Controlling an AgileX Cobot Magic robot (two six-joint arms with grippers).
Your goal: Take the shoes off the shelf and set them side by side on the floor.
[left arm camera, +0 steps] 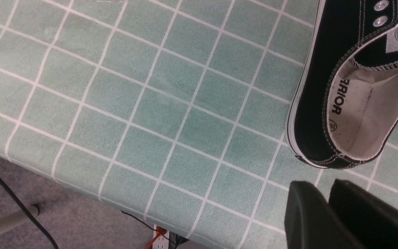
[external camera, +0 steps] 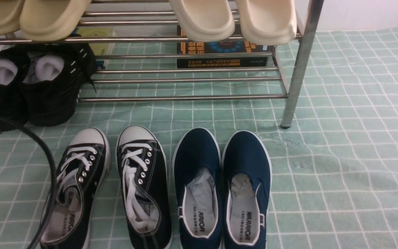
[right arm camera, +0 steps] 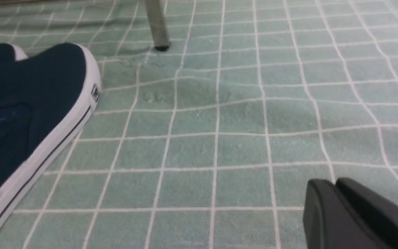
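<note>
1. The left sneaker [external camera: 79, 183] and the right sneaker [external camera: 145, 193], both black canvas with white laces and toe caps, lie soles down on the floor [external camera: 340, 155]. Both are off the shelf [external camera: 185, 98].
2. Each sneaker's long axis runs from the robot's side toward the shelf, toe cap at the shelf end and heel toward the robot. They are not quite parallel. The left sneaker slants with its toe leaning toward its partner, so the heels sit wider apart than the toes, with a strip of cloth between.
3. The left gripper [left arm camera: 323, 186] holds nothing. Its two black fingers stand close together with no cloth showing between them. One overlaps the other in the wrist view, so I cannot tell whether they actually meet.
4. Just ahead of those jaws lies a sneaker heel [left arm camera: 316, 103], clear of the fingertips with bare cloth between. The heel is the end nearest the jaws, the opening faces up, and the shoe's length runs away from them.
5. The right gripper [right arm camera: 330, 183] is empty too. Its fingers are drawn close in the same way — touching or not, I cannot tell.
6. Off to one side of the right jaws, well apart, lies a navy slip-on [right arm camera: 29, 114]. A shelf leg [right arm camera: 157, 27] stands far ahead of them.
</note>
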